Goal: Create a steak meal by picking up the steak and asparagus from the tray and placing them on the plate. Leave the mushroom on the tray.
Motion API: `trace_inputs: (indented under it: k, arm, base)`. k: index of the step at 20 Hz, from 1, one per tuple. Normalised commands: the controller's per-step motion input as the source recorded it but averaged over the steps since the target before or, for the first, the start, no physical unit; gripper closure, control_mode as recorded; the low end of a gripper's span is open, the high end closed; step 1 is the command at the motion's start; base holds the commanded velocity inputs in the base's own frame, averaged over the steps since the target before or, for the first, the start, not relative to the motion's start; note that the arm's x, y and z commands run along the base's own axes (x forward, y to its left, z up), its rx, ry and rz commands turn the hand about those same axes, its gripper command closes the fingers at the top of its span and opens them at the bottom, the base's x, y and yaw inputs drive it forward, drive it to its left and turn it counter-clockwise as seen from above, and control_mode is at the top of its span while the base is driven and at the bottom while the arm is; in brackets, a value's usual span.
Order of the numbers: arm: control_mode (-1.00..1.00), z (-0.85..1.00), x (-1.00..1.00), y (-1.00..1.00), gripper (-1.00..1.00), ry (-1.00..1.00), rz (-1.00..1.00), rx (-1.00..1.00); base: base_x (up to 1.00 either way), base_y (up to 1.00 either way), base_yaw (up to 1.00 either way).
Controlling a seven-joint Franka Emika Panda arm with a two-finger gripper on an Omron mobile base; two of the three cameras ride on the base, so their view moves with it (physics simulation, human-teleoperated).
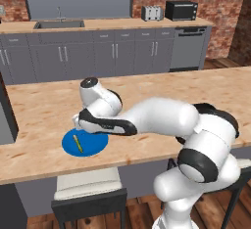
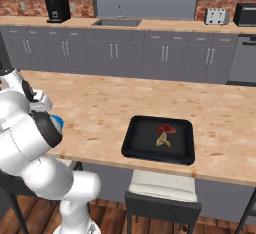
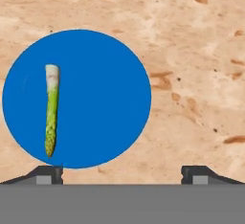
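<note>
The blue plate (image 1: 95, 144) lies near the counter's front edge, and a sliver of the plate (image 2: 58, 123) peeks out behind my arm in the right base view. The yellow-green asparagus (image 1: 77, 143) lies flat on its left part. From the hand, the asparagus (image 3: 51, 108) rests on the plate (image 3: 105, 103). My gripper (image 3: 122, 174) hovers just above the plate, open and holding nothing. Farther right on the counter sits the black tray (image 2: 134, 145), holding the dark red steak (image 2: 166, 128) with the yellowish-tan mushroom (image 2: 162, 140) right beside it.
The wooden counter (image 1: 44, 105) runs wide between plate and tray. Stools (image 2: 162, 188) stand below its front edge. Far behind, the back counter carries a sink (image 1: 59, 24), a toaster (image 1: 152, 12) and a microwave (image 1: 181, 10).
</note>
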Motion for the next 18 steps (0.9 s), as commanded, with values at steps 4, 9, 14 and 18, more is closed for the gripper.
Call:
trace_inputs:
  k: [4,9,14,18]
  arm:
    - [-1.00,0.25,-0.37,-0.85,-1.00,0.00,0.00,0.00]
    - [-1.00,0.21,-0.18,-0.78,-1.00,-0.02,0.00,0.01]
    - [-1.00,0.19,-0.11,-0.93,-1.00,0.00,0.00,0.00]
    - [-1.00,0.21,-0.12,-0.99,-1.00,0.00,-0.01,0.00]
  base:
    - [0.00,0.00,0.00]
    - [0.00,0.00,0.00]
    - [0.00,0.00,0.00]
    - [0.00,0.00,0.00]
